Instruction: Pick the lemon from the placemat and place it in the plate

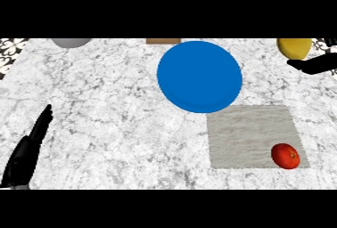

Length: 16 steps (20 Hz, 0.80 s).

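The left hand (30, 147) is seen open at the near left, with nothing held. Nothing is set on the blue plate (199, 75) yet, so the placing is not done. A red fruit (285, 156) is seen on the placemat (244, 133). Far right, a yellow thing (294, 47), maybe the lemon, is touched by the right hand (316, 64); whether it is held cannot be told.

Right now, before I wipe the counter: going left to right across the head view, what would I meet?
left hand → grey thing at the far edge → blue plate → red fruit on the placemat
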### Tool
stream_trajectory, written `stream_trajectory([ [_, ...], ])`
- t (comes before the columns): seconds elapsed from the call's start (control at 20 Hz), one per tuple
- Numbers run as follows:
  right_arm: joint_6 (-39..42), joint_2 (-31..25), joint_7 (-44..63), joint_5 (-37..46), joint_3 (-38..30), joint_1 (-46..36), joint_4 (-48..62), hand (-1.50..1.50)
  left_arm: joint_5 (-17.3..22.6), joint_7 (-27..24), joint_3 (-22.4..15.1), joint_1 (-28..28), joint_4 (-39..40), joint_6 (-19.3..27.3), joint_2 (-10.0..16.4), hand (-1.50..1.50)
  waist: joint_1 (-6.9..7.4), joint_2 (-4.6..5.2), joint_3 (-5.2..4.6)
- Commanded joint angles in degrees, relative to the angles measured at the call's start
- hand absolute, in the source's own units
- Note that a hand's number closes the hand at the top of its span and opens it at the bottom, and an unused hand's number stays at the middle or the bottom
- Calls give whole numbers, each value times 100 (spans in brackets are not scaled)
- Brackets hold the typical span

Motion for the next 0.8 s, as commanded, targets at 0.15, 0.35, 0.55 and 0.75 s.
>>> stream_trajectory([
  [0.15,-214,1236,1139,363,552,-721,-120,150,-7,293,25,-261,10,-115,26,0,79,27,2],
  [0.35,135,1434,1508,456,524,-1488,580,150,-226,-38,-106,-226,203,39,-160,0,98,41,1],
  [0.55,218,1819,1480,682,759,-1628,1190,150,-98,-37,56,-191,50,-66,-61,0,105,45,2],
  [0.75,-140,2274,1186,880,739,-1836,2177,150,-350,-211,-135,-55,170,119,-279,0,135,61,4],
])
